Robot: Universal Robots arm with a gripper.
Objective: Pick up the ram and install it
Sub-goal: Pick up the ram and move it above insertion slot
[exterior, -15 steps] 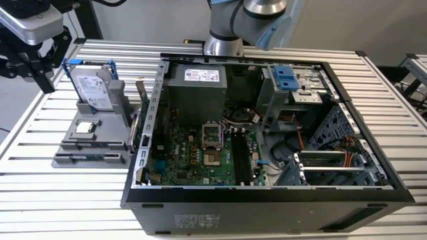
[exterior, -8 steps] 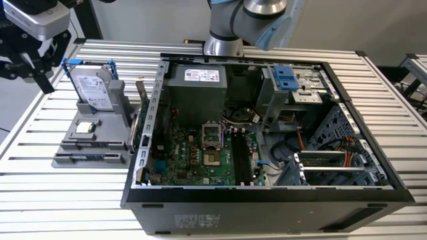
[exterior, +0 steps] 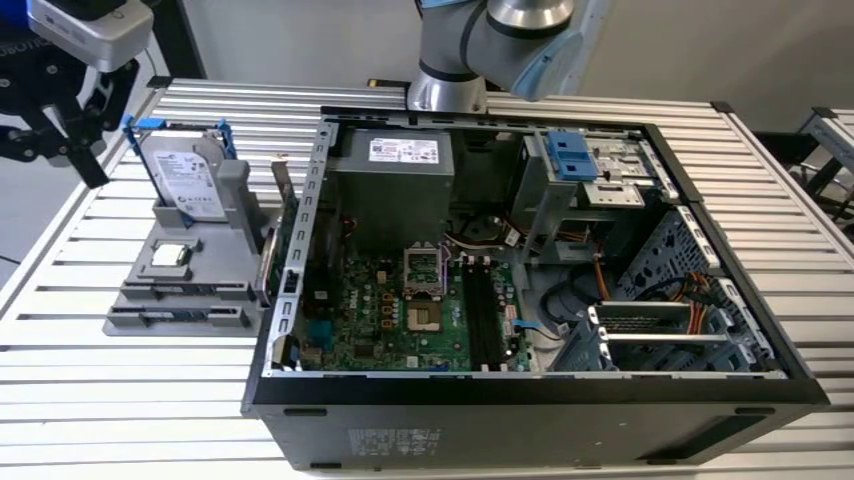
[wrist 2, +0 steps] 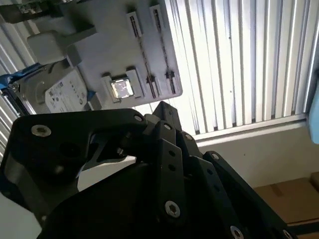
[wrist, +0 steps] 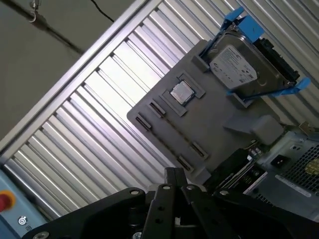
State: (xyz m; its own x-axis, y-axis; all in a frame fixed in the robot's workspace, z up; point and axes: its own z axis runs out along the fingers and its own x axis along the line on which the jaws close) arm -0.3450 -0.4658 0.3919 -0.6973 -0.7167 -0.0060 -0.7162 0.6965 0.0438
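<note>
The gripper hangs near the grey tray, fingers pressed together and holding nothing. The ram seems to stand on its edge in the tray's slotted holders. It is thin and slotted in there, so the fingers could bump the holders or miss it.

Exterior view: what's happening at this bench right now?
A robot arm's black gripper hovers at the exterior view's left, shut and empty, near the grey parts holder on the slatted metal table. The thin ram sticks stand on edge in the holder's front slots, not yet picked up. The motherboard's memory slots look empty.
</note>
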